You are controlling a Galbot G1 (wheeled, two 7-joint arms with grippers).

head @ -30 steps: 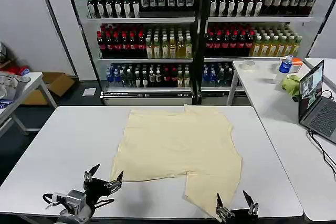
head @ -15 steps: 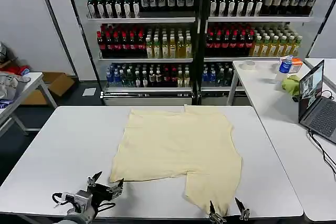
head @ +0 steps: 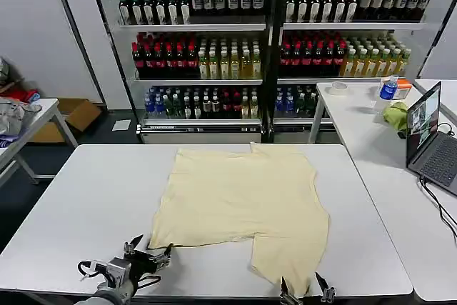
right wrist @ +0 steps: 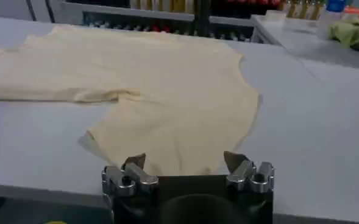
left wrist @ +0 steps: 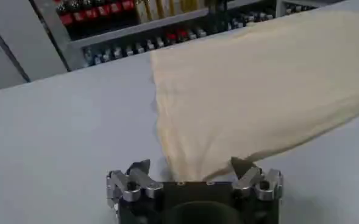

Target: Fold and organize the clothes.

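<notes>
Lying spread on the white table (head: 86, 198), the cream T-shirt (head: 243, 198) covers the middle of the top, its far edge near the table's far edge and 1 flap reaching down toward the near edge on the right. The cloth looks partly folded, with a stepped near hem: the left part ends well short of the near edge, the right flap runs almost to it.

At the near left, the left gripper (head: 148, 253) sits low over the table with its fingers spread apart and nothing between them, just beside the shirt's near left corner; in the left wrist view that corner (left wrist: 197, 164) lies right in front of the open jaws. At the near right, the right gripper (head: 305, 289) is at the table's near edge, fingers also apart and holding nothing, with the tip of the right flap (right wrist: 179, 146) between them.

Bare tabletop runs wide on the left of the shirt and in a narrower strip on the right. Behind the table stand 2 glass-fronted coolers (head: 271, 48), their shelves packed with rows of bottles. On the right, a second white table (head: 371, 126) carries an open laptop (head: 428, 133), a green cloth (head: 395, 114) and a blue-capped bottle (head: 388, 89).
</notes>
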